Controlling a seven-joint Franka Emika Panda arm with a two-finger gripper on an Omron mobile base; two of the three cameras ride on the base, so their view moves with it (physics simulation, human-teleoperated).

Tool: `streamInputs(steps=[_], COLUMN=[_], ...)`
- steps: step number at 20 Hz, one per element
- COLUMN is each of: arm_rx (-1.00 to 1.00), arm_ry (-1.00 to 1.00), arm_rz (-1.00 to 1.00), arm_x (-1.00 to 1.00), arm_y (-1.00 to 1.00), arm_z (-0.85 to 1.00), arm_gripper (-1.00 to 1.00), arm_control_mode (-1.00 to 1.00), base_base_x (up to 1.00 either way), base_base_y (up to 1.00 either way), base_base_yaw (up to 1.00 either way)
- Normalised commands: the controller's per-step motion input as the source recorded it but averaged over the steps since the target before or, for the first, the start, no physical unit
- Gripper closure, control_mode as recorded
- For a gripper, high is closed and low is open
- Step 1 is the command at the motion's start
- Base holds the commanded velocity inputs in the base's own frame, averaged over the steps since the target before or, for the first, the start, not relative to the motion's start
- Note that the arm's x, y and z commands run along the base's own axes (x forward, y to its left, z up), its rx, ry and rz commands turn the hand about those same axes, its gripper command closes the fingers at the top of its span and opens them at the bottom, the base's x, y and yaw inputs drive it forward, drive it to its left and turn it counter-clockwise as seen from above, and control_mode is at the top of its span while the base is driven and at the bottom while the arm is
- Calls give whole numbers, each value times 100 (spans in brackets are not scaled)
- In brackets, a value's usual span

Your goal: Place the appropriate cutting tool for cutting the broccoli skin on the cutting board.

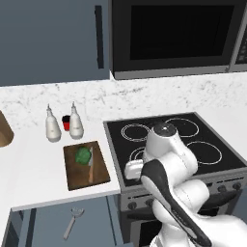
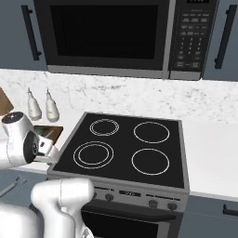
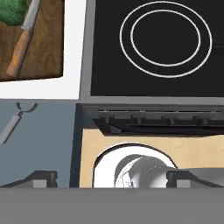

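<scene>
The dark brown cutting board [image 1: 77, 176] lies on the white counter left of the stove. On it sits the green broccoli [image 1: 83, 155], and the knife [image 1: 90, 167] lies beside the broccoli on the board. In the hand view the knife [image 3: 21, 46] has its orange-brown handle toward me and its grey blade against the broccoli [image 3: 12, 11], both on the board [image 3: 43, 52]. My gripper [image 3: 111, 178] hangs above the stove's front edge, right of the board. It is open, with its fingertips [image 3: 41, 177] far apart and nothing between them.
A shorter all-silver utensil [image 1: 72, 223] lies in the open blue-grey drawer [image 3: 39, 140] under the counter. Two white bottles [image 1: 53, 126] and a red jar [image 1: 66, 120] stand behind the board. A tan wooden block [image 1: 4, 130] is at far left. The black stove [image 1: 169, 140] is on the right.
</scene>
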Motion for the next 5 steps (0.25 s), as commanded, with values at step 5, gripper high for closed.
streamInputs(steps=[5], arm_rx=[-3], arm_ry=[-5], arm_rz=[4], arm_x=[-100], arm_y=[-93], arm_z=[73], arm_gripper=[-100], arm_control_mode=[-100], base_base_x=[0], base_base_y=[0], base_base_yaw=[0])
